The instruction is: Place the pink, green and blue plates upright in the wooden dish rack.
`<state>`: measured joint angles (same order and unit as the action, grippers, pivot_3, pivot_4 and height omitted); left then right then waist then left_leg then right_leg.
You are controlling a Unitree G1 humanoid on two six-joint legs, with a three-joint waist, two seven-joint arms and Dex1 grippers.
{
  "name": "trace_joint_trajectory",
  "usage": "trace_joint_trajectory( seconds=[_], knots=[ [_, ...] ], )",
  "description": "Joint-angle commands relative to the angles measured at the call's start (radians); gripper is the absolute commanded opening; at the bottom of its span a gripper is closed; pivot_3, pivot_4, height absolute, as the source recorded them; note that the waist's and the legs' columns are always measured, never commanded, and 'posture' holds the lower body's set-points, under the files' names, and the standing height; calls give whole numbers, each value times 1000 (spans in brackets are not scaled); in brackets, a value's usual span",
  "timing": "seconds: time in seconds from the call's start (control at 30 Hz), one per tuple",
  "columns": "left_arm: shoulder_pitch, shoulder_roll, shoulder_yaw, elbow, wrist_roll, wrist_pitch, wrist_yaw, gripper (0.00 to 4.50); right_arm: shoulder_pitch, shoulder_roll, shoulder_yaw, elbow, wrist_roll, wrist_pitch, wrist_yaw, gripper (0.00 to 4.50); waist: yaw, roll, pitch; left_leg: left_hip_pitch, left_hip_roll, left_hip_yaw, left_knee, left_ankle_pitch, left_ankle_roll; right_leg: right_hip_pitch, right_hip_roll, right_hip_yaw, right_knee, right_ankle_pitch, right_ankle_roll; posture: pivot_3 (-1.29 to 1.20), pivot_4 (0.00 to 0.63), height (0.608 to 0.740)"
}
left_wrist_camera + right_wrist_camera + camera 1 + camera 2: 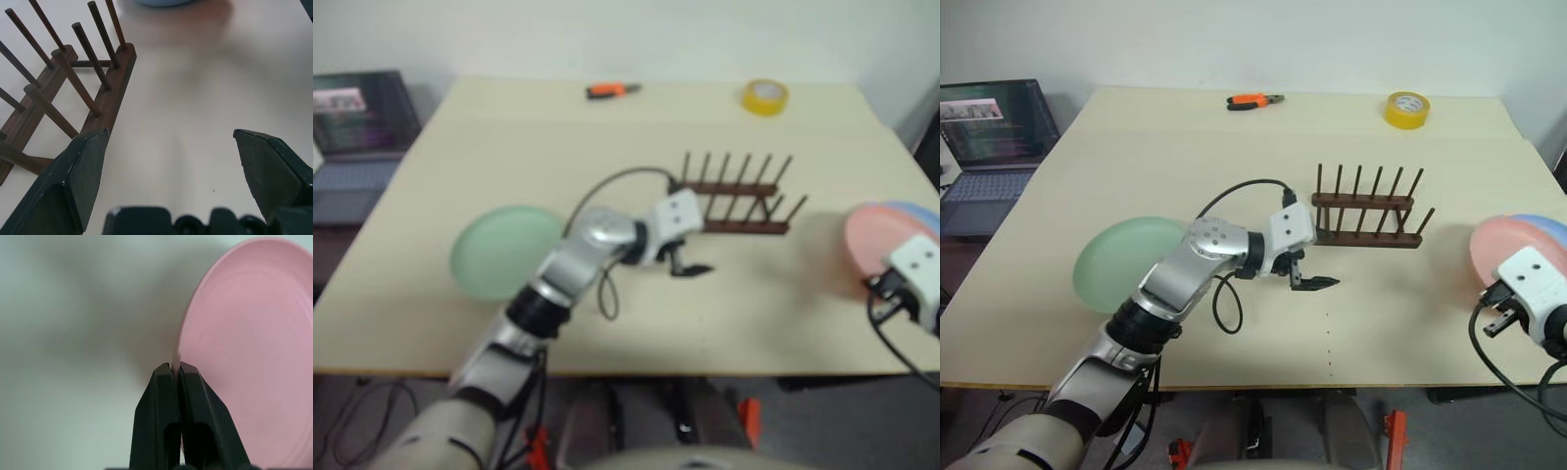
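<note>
The pale pink plate point(249, 333) is lifted at the table's right edge, and my right gripper point(175, 369) is shut on its rim. Behind it peeks the light blue plate point(1549, 227). The mint green plate point(1121, 259) lies flat at the left, partly under my left forearm. In the middle of the table stands the dark wooden dish rack point(1366, 211) with no plate between its pegs. My left gripper point(1307, 279) hangs open just in front of the rack's left end, with nothing between its fingers.
A yellow tape roll point(1406, 108) and orange-handled pliers point(1253, 101) lie at the table's far edge. An open laptop point(989, 137) sits off the table to the left. A black cable point(1226, 308) loops from my left wrist.
</note>
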<state>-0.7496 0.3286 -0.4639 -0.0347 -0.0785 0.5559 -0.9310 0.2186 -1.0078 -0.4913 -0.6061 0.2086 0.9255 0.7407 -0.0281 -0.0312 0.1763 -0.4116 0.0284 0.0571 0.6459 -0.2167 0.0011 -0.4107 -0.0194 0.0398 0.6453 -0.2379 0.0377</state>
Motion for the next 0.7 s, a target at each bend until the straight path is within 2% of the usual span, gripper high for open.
trace_joint_trajectory(
  seconds=[0.03, 0.2, 0.4, 0.57, 0.7],
  knots=[
    [-28, -11, 47, -17, -15, -30, 9, 4500, -92, -33, -53, -27, 31, -17, 14, 20, -1, 0, 0, 0, 0, 0, 0, 0, 0, 0, 0, 0, 0, 0, 0, 0, 150, 740],
    [-20, -10, 59, -25, -11, -31, 19, 4500, -271, -27, -52, 38, 87, -55, 22, 20, -1, 0, 0, 0, 0, 0, 0, 0, 0, 0, 0, 0, 0, 1, 1, 0, 150, 740],
    [-8, -9, 79, -50, -17, -25, 42, 4500, -575, 71, -84, 188, 268, -87, 14, 20, -3, -1, 0, -1, 0, 0, 0, 0, 0, 0, 0, 0, 0, 1, 1, 0, 150, 740],
    [-6, -15, 91, -55, -21, -33, 53, 4500, -827, 200, -124, 448, 430, -113, 5, 20, -2, 0, 0, 0, 0, 0, 0, 0, 0, 0, 0, 0, 0, 1, 1, 0, 150, 740],
    [-2, -12, 96, -71, -18, -27, 60, 4500, -957, 234, -133, 654, 544, -70, 37, 20, -2, 0, 0, 0, 0, 1, 0, 0, 0, 0, 0, 1, 0, 2, -1, 0, 150, 740]
  ],
)
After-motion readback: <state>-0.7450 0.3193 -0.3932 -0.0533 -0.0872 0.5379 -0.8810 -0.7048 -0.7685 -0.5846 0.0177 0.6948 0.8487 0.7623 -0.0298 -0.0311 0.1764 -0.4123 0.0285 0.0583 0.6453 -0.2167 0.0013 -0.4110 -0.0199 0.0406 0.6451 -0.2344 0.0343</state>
